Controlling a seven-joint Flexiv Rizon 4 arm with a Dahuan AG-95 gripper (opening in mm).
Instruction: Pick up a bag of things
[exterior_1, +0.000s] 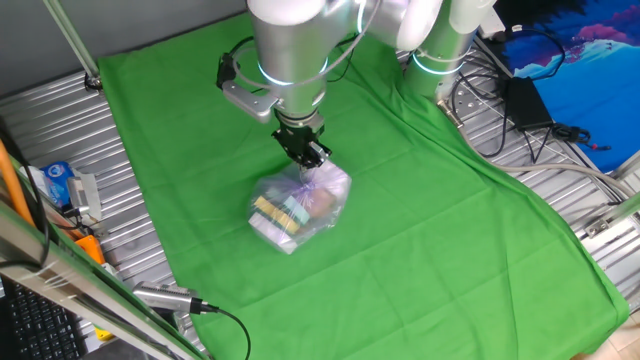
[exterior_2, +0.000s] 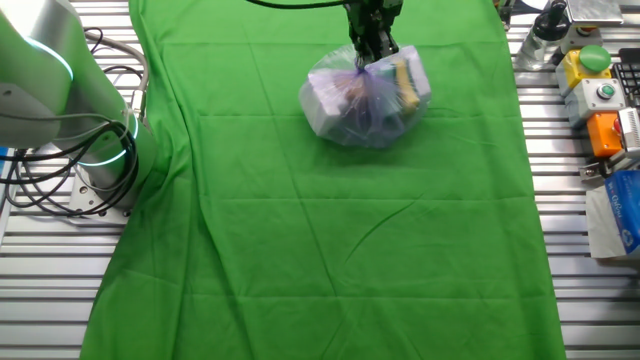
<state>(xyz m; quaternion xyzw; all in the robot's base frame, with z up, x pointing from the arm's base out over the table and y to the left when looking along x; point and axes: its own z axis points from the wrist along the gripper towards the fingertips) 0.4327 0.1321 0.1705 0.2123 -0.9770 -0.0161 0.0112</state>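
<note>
The bag of things (exterior_1: 295, 208) is a small clear crinkly plastic bag with yellow, teal, brown and white items inside, on the green cloth (exterior_1: 400, 230). It also shows in the other fixed view (exterior_2: 365, 98). My gripper (exterior_1: 310, 158) points down right at the bag's gathered purple-tinged top (exterior_2: 360, 78), its fingers closed on that top. In the other fixed view the gripper (exterior_2: 371, 47) comes in from the top edge. I cannot tell whether the bag's underside touches the cloth.
The arm's base (exterior_2: 60, 110) stands with cables at the cloth's edge. A blue-and-white packet (exterior_1: 58, 183) and an orange tool (exterior_1: 85, 245) lie on the metal table beside the cloth. Button boxes (exterior_2: 595, 90) sit by the same blue packet (exterior_2: 625, 205). A black box (exterior_1: 525, 100) lies beyond.
</note>
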